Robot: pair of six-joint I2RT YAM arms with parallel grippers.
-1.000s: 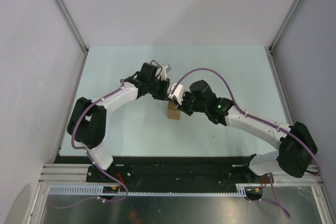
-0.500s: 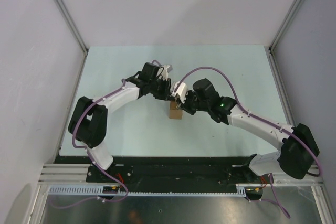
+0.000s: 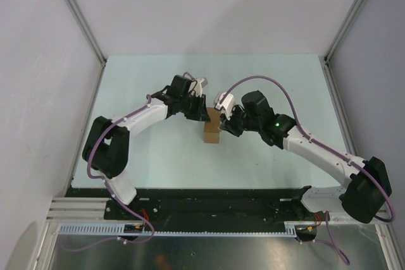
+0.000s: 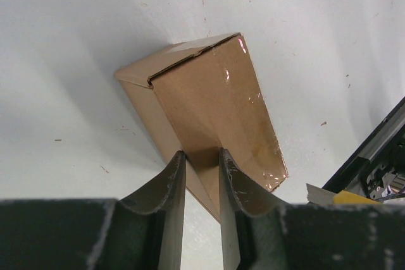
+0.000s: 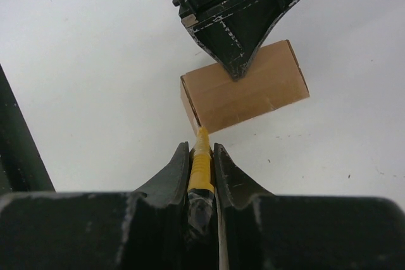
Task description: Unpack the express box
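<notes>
One express box [image 3: 211, 132] lies lengthwise twelve-to-six from above; left gripper [image 4: 201, 156] pinches its left long side, right gripper [image 5: 202, 150] at three clamps a yellow knife [image 5: 201, 167].

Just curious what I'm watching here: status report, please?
Left gripper shut on express box. Right gripper shut on yellow knife, tip by box corner. Nothing in between.

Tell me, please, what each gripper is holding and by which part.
The left gripper pinches the express box by its upper edge; the right gripper clamps the yellow utility knife by its body, tip forward.
</notes>
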